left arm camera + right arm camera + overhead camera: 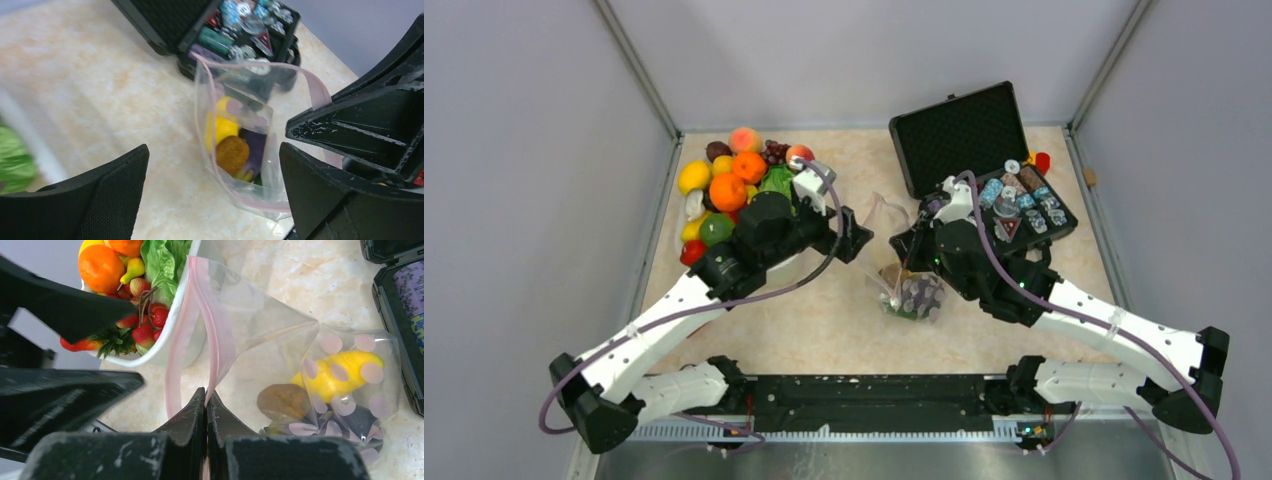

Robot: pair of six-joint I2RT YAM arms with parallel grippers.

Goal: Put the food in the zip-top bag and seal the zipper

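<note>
The zip-top bag (280, 330) is held upright between my two grippers, its mouth gaping. Inside it are a yellow fruit (345, 371), a brown round piece (282, 401) and a dark purple eggplant (357, 422). My right gripper (206, 401) is shut on the pink zipper (212, 325) strip at one end of the mouth. My left gripper (215, 192) stands wide open just left of the bag (240, 125); the bag's near corner sits close to its right finger (320, 195), ungripped. More food fills the basin: green lettuce (162, 265), an orange (100, 267) and strawberries.
The white basin (175, 325) heaped with toy produce (729, 185) stands at the back left, right beside the bag's mouth. An open black case (954, 135) with chips and dice (1029, 205) sits at the back right, close behind the right arm.
</note>
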